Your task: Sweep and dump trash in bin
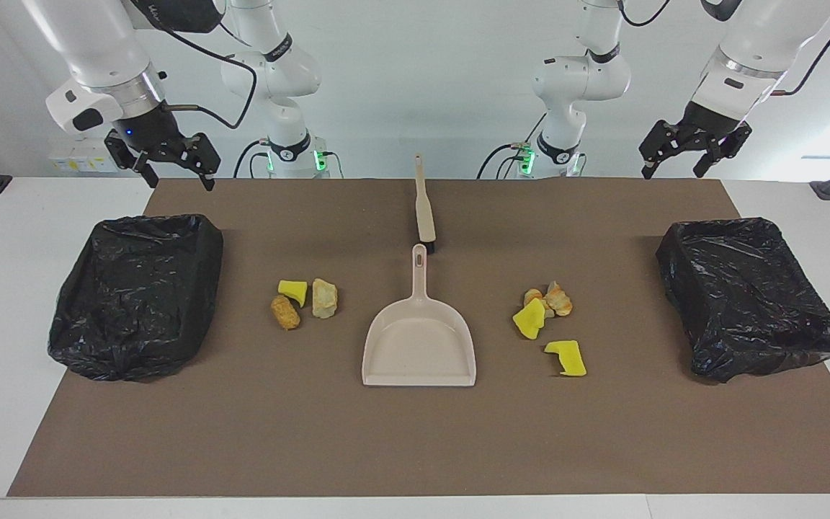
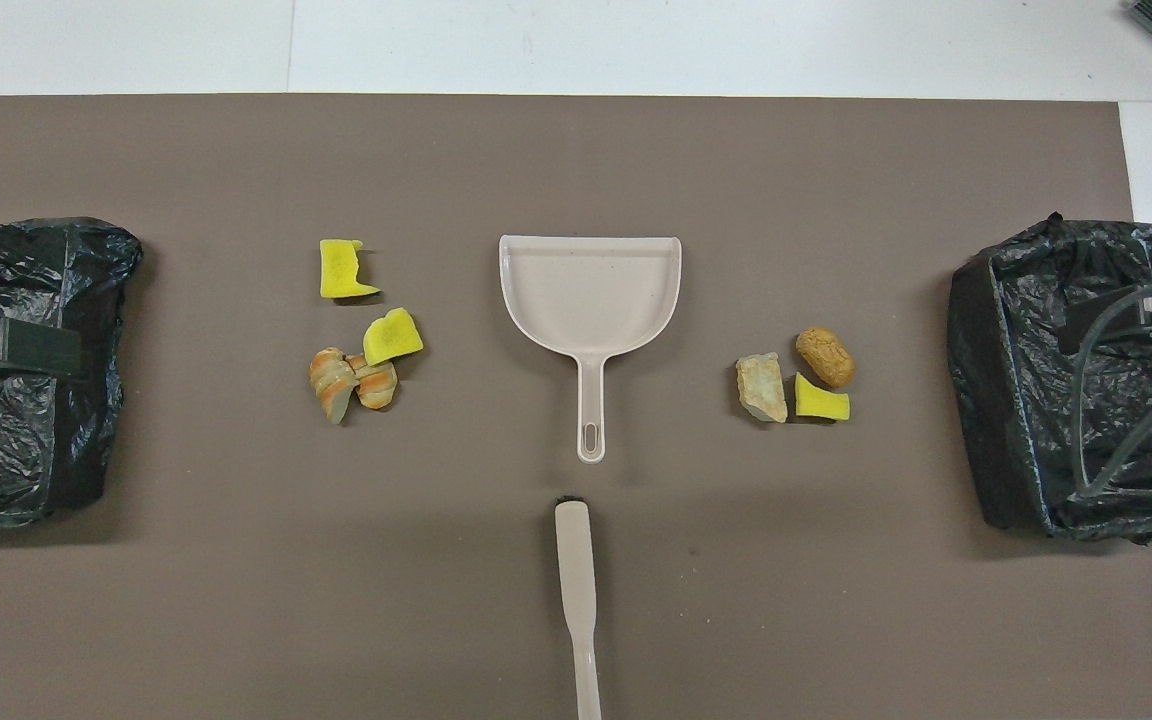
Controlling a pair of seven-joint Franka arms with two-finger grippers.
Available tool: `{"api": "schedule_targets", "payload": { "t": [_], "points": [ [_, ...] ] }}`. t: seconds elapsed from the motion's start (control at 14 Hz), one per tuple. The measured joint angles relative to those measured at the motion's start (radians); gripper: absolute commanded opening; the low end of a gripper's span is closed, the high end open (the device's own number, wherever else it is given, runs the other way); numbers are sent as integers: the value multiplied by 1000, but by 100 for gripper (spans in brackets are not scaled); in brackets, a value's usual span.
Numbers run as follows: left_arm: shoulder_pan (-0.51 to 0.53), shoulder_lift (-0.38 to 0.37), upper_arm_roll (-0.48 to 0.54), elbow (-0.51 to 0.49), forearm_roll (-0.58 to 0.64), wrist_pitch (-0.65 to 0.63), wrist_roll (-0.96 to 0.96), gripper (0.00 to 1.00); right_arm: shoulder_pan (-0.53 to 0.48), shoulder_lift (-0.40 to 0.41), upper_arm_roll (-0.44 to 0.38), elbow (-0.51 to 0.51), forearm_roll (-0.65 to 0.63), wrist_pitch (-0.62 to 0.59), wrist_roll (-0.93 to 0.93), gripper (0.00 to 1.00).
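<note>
Dustpan [image 1: 418,344] lies mid-mat between trash [image 1: 305,301] clusters; left claw [image 1: 683,163] and right claw [image 1: 173,170] hang released.

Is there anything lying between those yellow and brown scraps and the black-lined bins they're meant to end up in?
Nothing visible. Bare mat separates each cluster of scraps from the bin at its end. The dustpan and brush sit between the clusters.
</note>
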Motion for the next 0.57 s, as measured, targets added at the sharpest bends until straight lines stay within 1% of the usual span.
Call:
{"api": "schedule_targets", "payload": {
  "t": [0.57],
  "points": [
    [0, -5, -1, -22, 0, -1, 0, 100, 1, 0, 0, 0, 0, -5, 0, 100]
  ]
}}
